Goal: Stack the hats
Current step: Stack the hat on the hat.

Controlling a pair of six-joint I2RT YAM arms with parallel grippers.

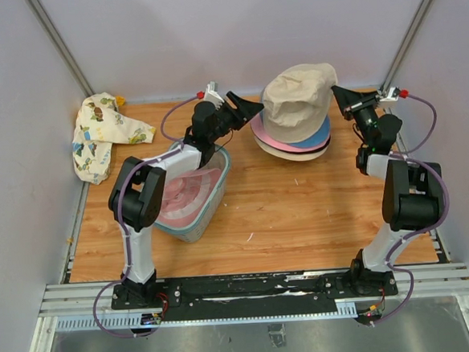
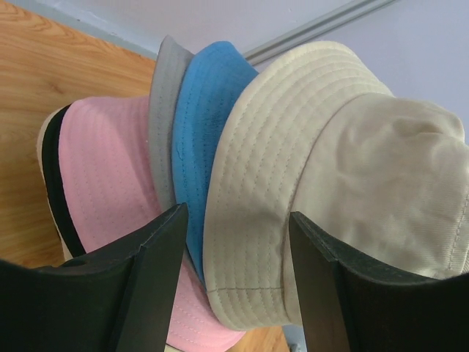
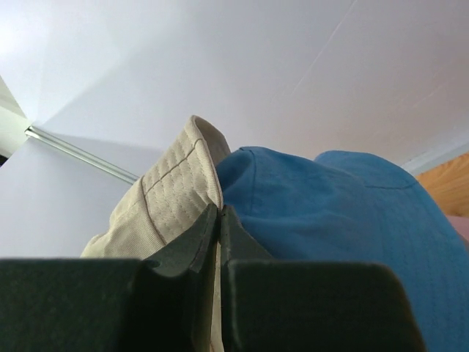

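Seen from above, the hats sit in one pile on the worktop, in the upper middle of the frame. The beige hat is on top, crown up, over the blue hat, the pink hat and, lowest, the cream hat. My left pincer points at the pile from the left, just beside the beige brim. My right pincer meets that brim from the right. Lower left of the pile stands the basket, with my left arm reaching over it. The printed cloth lies crumpled at the upper left.

From my left wrist, my left pincer stands partly open and grips nothing. Its dark fingers are at the bottom of the frame, and the edge of the beige hat shows between them. To the left the other brims fan out: blue hat, grey hat, then pink hat.

From my right wrist, my right pincer is pinched tight on the brim of the beige hat, which rises from between the fingers left of centre. The blue hat fills the right side, right against the pincer. A strip of worktop shows at the right edge.
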